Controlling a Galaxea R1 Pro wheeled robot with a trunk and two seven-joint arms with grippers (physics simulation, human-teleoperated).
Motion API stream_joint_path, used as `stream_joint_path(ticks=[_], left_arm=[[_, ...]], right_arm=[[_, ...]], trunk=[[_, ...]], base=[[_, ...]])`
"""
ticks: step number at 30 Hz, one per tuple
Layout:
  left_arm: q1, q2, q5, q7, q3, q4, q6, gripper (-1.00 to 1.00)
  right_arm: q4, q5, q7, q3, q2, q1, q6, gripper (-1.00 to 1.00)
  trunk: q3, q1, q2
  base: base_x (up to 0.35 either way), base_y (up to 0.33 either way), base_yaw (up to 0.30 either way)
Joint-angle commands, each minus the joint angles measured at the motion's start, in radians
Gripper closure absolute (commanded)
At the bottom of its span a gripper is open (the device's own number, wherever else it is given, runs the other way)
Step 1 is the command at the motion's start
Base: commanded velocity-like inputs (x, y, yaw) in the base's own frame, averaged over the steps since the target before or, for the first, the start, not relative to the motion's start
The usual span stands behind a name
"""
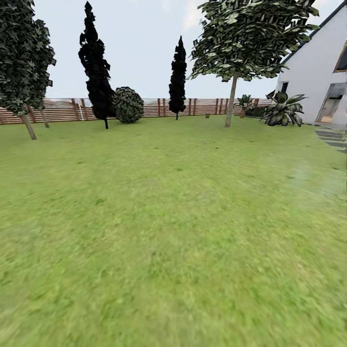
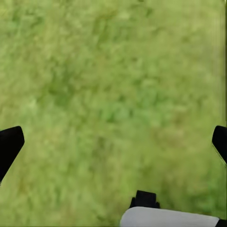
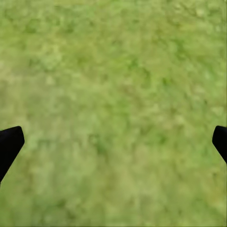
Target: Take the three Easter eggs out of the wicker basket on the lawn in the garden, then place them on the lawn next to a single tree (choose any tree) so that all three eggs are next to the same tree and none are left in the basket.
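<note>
Lawn (image 1: 173,231) stretches to the fence (image 1: 202,107); tree (image 1: 232,99) stands far right. Left gripper (image 2: 113,142) and right gripper (image 3: 113,142) fingers are wide apart, empty. Eggs probably smooth, fragile: grip their middle.

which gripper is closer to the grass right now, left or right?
Cannot tell. Left gripper and right gripper each hang open over the lawn, fingertips wide apart with nothing between them. Both wrist views show similar blurred grass, so neither reads clearly lower.

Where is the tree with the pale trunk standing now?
In the head view, the tree stands far right on the lawn, before the fence, left of the white house.
</note>
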Motion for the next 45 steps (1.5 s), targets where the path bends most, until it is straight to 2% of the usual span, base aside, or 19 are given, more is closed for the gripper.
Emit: stream_joint_path(ticks=[1,15,45], left_arm=[[0.000,0.000,-0.001,0.005,-0.002,0.001,-0.003,-1.00],[0.000,0.000,-0.001,0.005,-0.002,0.001,-0.003,-1.00],[-0.001,0.007,0.005,0.003,0.004,0.005,0.000,-1.00]], right_arm=[[0.001,-0.008,-0.004,0.009,0.000,-0.001,-0.003,-1.00],[0.000,-0.006,-0.004,0.009,0.000,-0.001,-0.002,-1.00],[0.007,-0.004,-0.005,0.000,0.000,-0.001,0.001,-1.00]], trunk=[[-0.001,0.001,-0.001],[-0.001,0.001,-0.001],[-0.001,0.001,-0.001]], base=[[0.333,0.000,-0.044],[0.333,0.000,-0.075],[0.333,0.000,-0.001]])
